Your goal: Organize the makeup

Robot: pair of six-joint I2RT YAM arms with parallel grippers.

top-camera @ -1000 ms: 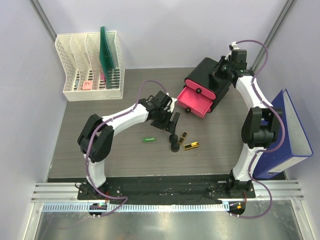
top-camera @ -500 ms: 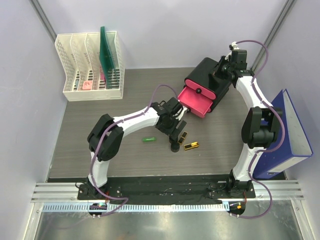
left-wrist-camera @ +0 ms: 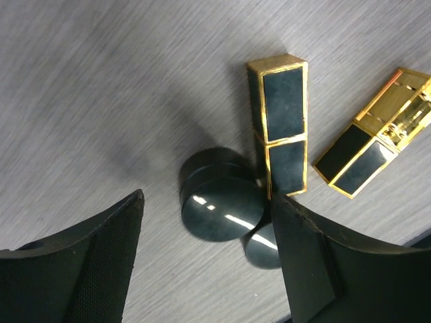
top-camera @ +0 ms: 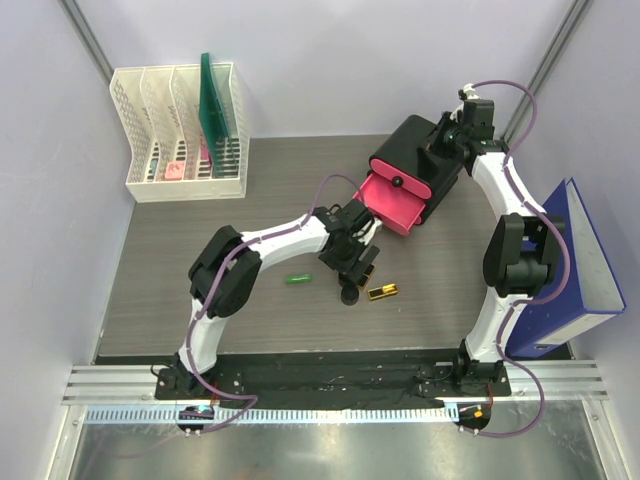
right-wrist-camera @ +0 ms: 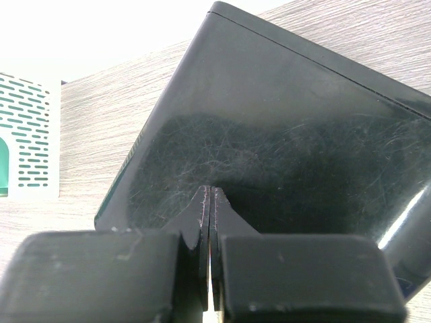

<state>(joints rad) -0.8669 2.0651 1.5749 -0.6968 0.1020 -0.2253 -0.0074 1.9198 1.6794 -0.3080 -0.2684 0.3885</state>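
Two black round compacts (left-wrist-camera: pixel 221 204) lie touching on the table, the second (left-wrist-camera: pixel 262 245) partly behind my finger. Two gold-black sticks lie beside them: one (left-wrist-camera: pixel 283 128) upright in the left wrist view, one (left-wrist-camera: pixel 370 148) to its right. My left gripper (left-wrist-camera: pixel 209 269) is open and empty just above the compacts; in the top view it (top-camera: pixel 352 262) hovers over them (top-camera: pixel 349 294) beside a stick (top-camera: pixel 382 292). A slim green tube (top-camera: pixel 297 279) lies to the left. My right gripper (right-wrist-camera: pixel 210 202) is shut, resting on the black box (right-wrist-camera: pixel 289 134). The bottles and the orange tube are out of view.
The black box (top-camera: pixel 412 160) has its pink drawer (top-camera: pixel 388 203) pulled open toward the left arm. A white mesh file rack (top-camera: pixel 180 135) with a green folder stands at the back left. A blue binder (top-camera: pixel 570 270) leans at the right edge.
My left gripper has come down a little over the compacts and sticks. The right arm has not moved.
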